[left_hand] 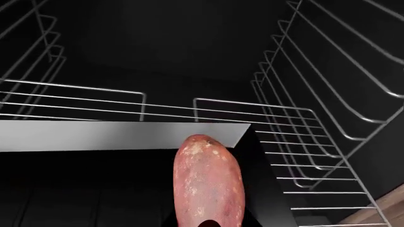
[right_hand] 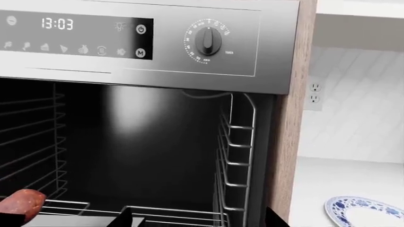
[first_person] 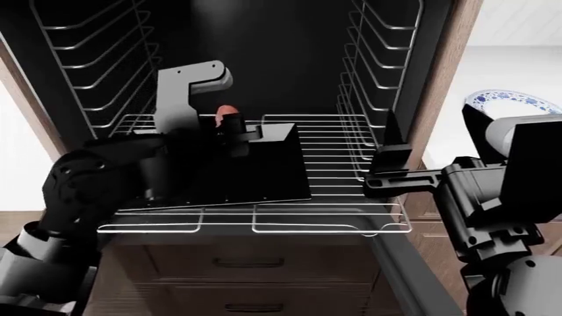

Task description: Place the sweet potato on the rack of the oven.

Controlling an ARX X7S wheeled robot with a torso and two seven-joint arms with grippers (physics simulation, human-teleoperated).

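The sweet potato (left_hand: 209, 182) is in my left hand (first_person: 230, 126), gripped at its near end, its tapered tip pointing into the oven (right_hand: 158, 142). It hangs just above the flat black tray (first_person: 263, 168) that lies on the rack (first_person: 343, 227), near the tray's far edge; I cannot tell whether it touches the tray. In the head view only its reddish tip (first_person: 226, 110) peeks out behind my fingers. The rack is drawn partly out of the black cavity, with wire side guides (first_person: 373, 59) rising on both walls. My right hand (first_person: 391, 155) waits at the rack's right edge, beside the wood-brown surround; I cannot tell how wide it is. Further right, a blue-patterned plate (right_hand: 366, 213) sits on the white table (right_hand: 328, 179). Above the cavity is the silver control panel (right_hand: 126, 42) with its knob (right_hand: 208, 40).
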